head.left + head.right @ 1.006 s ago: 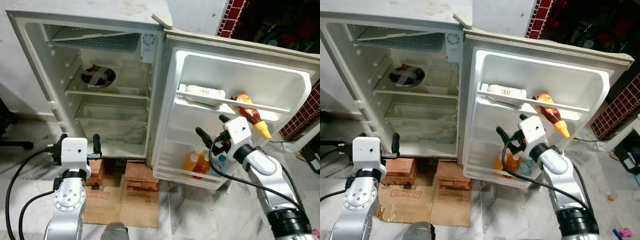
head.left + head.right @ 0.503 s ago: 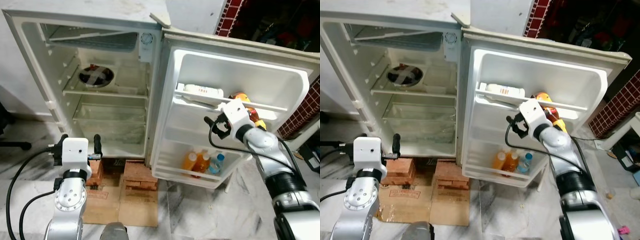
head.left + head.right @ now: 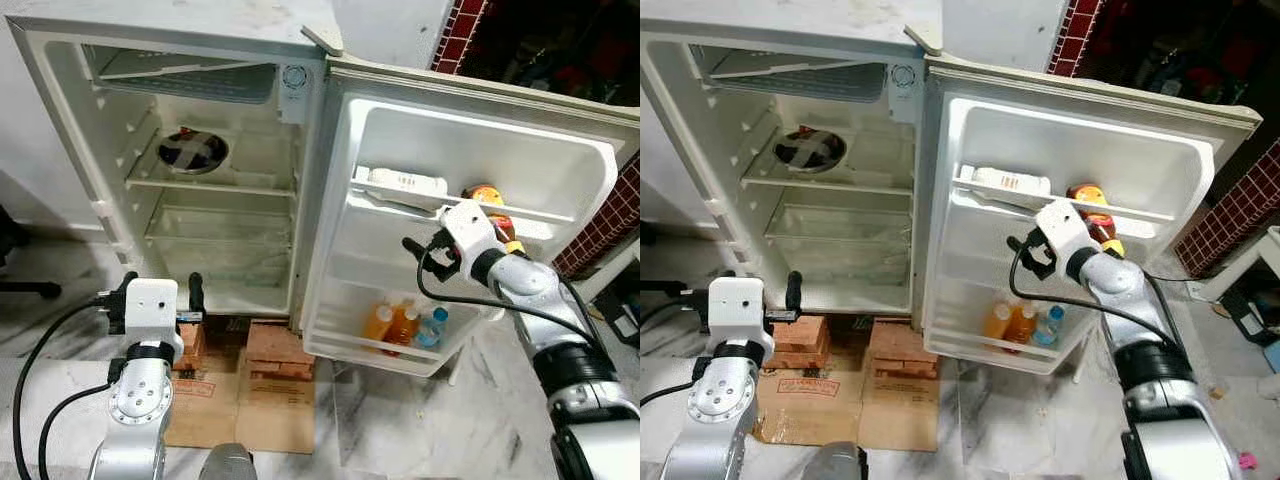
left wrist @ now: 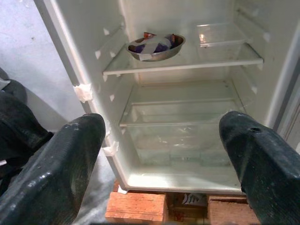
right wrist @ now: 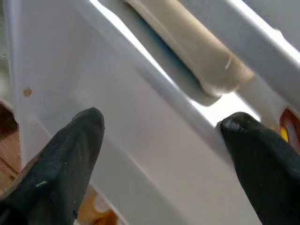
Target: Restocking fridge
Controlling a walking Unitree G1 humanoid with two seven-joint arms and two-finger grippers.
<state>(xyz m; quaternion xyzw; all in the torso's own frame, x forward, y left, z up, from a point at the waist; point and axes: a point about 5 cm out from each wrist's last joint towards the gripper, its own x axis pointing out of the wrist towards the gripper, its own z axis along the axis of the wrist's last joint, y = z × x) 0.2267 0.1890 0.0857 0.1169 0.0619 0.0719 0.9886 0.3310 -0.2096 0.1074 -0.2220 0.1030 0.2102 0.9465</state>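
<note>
The white fridge (image 3: 60, 120) stands open, its door (image 3: 480, 150) swung to the right. A white bottle (image 3: 405, 182) lies on the door's middle shelf beside an orange sauce bottle (image 3: 487, 196). Two orange drink bottles (image 3: 392, 322) and a small water bottle (image 3: 431, 327) stand in the bottom door shelf. My right gripper (image 3: 425, 250) is open and empty, just below the middle shelf rail; in its wrist view (image 5: 164, 121) the white bottle (image 5: 197, 51) lies close ahead. My left gripper (image 3: 161, 280) is open and empty, low before the fridge body (image 4: 161, 126). A taped metal bowl (image 4: 154, 46) sits on a shelf.
The fridge rests on red bricks (image 3: 280, 350) with flattened cardboard (image 3: 240, 410) on the marble floor before it. A clear crisper drawer (image 3: 220, 235) sits below the bowl's shelf. A red-tiled wall (image 3: 610, 230) stands beyond the door on the right.
My right gripper moved roughly level toward the middle shelf rail, then shifted slightly left. The left arm has stayed put.
</note>
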